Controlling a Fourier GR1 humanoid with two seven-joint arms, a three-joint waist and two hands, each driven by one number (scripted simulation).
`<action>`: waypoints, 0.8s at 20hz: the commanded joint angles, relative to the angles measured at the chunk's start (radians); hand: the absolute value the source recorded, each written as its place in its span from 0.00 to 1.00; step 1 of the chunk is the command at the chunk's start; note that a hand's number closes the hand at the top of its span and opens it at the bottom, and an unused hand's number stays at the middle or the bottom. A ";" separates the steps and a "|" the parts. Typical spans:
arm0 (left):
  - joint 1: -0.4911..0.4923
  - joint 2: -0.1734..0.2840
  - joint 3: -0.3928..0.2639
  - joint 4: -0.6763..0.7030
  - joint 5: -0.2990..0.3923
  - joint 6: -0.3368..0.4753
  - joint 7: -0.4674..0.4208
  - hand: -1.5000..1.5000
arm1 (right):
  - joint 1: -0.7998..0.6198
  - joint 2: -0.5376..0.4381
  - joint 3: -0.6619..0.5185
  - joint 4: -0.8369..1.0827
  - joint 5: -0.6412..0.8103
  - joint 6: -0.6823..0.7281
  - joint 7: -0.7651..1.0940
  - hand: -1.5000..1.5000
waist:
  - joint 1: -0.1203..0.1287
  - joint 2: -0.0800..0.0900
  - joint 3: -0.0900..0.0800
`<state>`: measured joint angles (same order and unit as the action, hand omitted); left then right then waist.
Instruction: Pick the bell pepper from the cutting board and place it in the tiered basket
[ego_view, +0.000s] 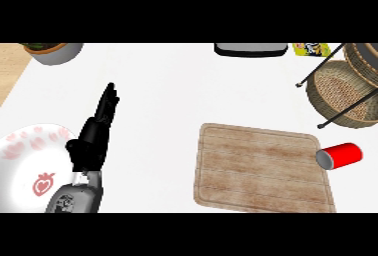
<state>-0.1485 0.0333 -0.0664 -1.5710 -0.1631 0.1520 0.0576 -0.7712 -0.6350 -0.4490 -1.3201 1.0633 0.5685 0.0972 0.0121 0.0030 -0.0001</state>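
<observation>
Though straight-fingered, left hand (92, 136) left of cutting board (258, 167).

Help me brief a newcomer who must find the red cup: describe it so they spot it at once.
Start at the wooden cutting board on the white counter. Just off its right edge, below the wicker tiered basket, lies the red cup, tipped on its side. It is the only bright red object, with a grey opening facing left.

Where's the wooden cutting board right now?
In the head view the wooden cutting board lies lower right of centre on the white counter, beside the red cup lying on its side, below the wicker tiered basket.
</observation>
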 joint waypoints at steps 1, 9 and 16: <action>-0.034 -0.028 -0.011 0.053 -0.024 0.026 -0.005 0.50 | -0.029 -0.086 0.010 0.196 0.018 -0.110 -0.102 1.00 | -0.001 0.002 0.000; 0.042 -0.009 -0.022 -0.041 -0.014 0.002 -0.008 0.50 | -0.110 0.009 -0.142 0.425 -0.108 -0.150 0.000 0.00 | 0.011 0.001 0.001; 0.004 -0.020 -0.015 -0.014 -0.013 0.025 0.012 0.50 | -0.143 0.003 -0.304 0.444 -0.257 -0.252 0.005 0.00 | 0.000 -0.003 0.001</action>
<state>-0.1411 0.0173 -0.0785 -1.5488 -0.1741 0.1714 0.0317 -0.8762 -0.6325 -0.6706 -0.8985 0.8726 0.3731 0.0701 0.0099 0.0027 0.0008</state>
